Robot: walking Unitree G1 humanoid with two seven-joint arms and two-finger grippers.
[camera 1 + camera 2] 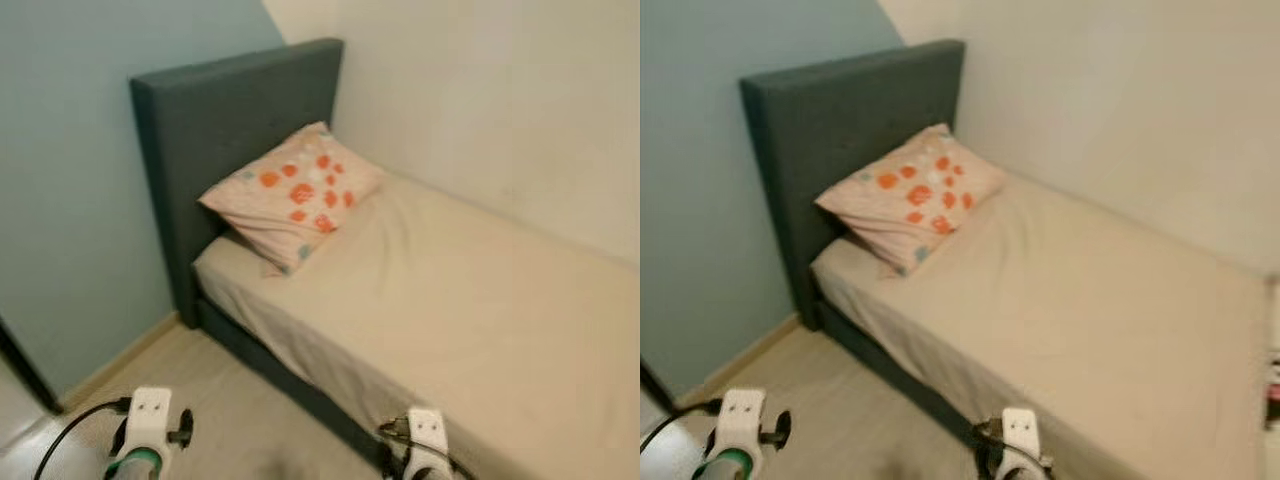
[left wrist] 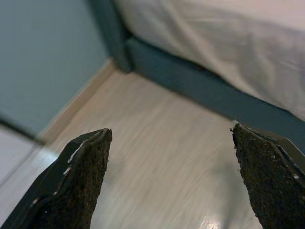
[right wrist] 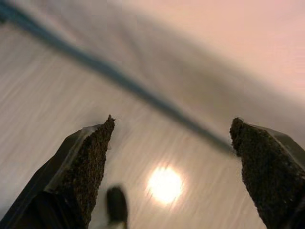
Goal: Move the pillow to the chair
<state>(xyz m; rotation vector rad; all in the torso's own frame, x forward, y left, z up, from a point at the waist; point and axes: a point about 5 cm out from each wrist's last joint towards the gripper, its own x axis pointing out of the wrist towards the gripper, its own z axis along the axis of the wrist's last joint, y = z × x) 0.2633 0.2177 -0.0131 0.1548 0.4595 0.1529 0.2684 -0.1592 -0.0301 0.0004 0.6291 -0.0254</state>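
A pale pink pillow (image 1: 292, 192) with orange and teal blotches leans against the dark teal headboard (image 1: 226, 118) at the head of a bed (image 1: 470, 300) covered by a beige sheet. Both arms hang low at the bottom edge of the head views, well short of the pillow. My left gripper (image 2: 171, 179) is open over the wooden floor beside the bed frame. My right gripper (image 3: 174, 167) is open too, above the floor near the bed's side, in a blurred view.
A blue-grey wall (image 1: 60, 180) stands to the left of the headboard and a cream wall (image 1: 500, 100) runs behind the bed. Light wooden floor (image 1: 230, 410) lies between me and the bed's dark base (image 1: 300, 385). A dark door edge (image 1: 25, 370) is at far left.
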